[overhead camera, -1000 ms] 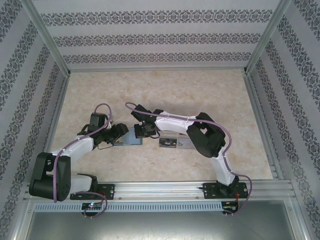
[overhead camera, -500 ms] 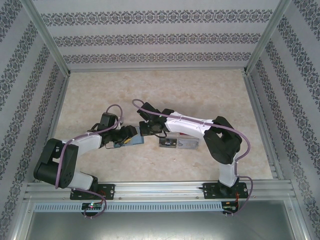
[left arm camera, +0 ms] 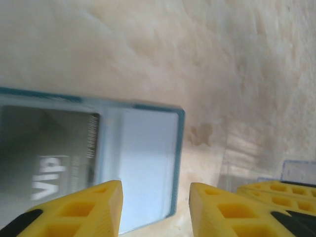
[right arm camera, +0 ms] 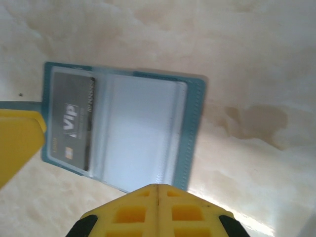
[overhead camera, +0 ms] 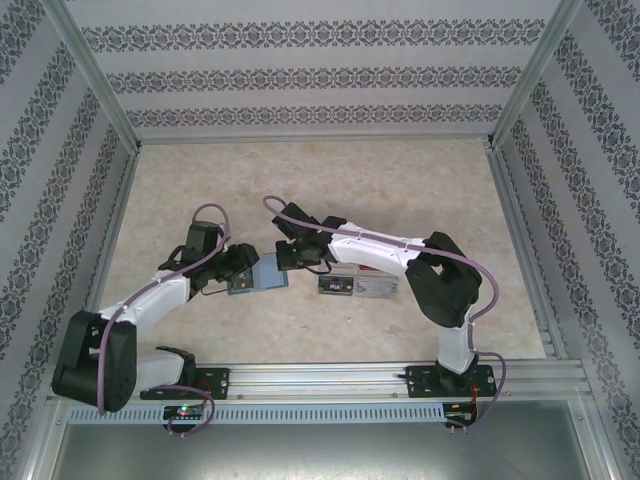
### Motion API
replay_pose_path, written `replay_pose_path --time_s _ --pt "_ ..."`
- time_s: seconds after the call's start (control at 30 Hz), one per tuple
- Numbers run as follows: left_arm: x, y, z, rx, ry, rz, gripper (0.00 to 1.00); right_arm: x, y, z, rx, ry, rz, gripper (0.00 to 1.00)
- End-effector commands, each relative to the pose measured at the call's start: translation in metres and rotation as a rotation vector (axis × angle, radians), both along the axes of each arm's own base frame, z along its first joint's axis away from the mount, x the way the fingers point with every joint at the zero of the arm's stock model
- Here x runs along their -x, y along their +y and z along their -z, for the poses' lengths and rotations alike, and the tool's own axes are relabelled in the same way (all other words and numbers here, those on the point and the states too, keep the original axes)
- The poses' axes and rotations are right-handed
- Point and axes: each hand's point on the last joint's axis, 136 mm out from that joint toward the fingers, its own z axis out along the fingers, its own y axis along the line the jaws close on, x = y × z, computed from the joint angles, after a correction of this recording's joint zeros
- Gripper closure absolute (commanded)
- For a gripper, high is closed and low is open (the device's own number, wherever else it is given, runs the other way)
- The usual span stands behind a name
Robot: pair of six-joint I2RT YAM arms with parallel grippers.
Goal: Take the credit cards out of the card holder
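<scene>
We find the flat teal card holder (right arm camera: 143,128) open, grey plastic VIP card (right arm camera: 71,121) not yet extracted; left claw (left arm camera: 155,197) spread, right claw (right arm camera: 158,193) pressed together.

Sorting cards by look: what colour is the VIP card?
The VIP card is dark grey with pale lettering, clearest in the right wrist view.

Setting: robot test cell, laboratory type. Evidence: bare aluminium frame posts (overhead camera: 95,75); three walls of patterned wallpaper panels (overhead camera: 310,75); beige marble-look surface (overhead camera: 400,180); slotted aluminium rail (overhead camera: 320,378) at the near edge, carrying left arm (overhead camera: 150,295) and right arm (overhead camera: 375,250); loose purple cabling (overhead camera: 210,212).
</scene>
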Motion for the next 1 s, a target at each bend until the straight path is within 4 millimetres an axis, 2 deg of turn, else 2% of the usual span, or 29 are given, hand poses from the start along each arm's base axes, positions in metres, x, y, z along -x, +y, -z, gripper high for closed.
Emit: replay_pose_path --time_s 0.0,0.17,0.27,0.5,0.8,0.97 --pt "0.016 0.035 0.015 -0.101 0.085 -0.1 0.69 -0.001 0.031 -0.007 -0.096 0.018 -0.047 0.94" --pt "0.029 0.054 0.033 -0.105 0.158 -0.157 0.9 0.002 0.06 -0.003 -0.159 0.074 -0.096 0.92" --pt "0.029 0.056 0.042 -0.111 0.183 -0.155 0.94 0.004 0.071 0.005 -0.177 0.118 -0.117 0.9" --pt "0.025 0.05 0.058 -0.083 0.224 -0.134 0.95 0.006 0.083 0.024 -0.18 0.208 -0.131 0.88" --pt "0.031 0.051 0.068 -0.091 0.26 -0.136 0.95 0.008 0.079 0.05 -0.153 0.281 -0.102 0.85" --pt "0.032 0.051 0.069 -0.089 0.263 -0.135 0.95 0.009 0.079 0.057 -0.15 0.298 -0.102 0.85"
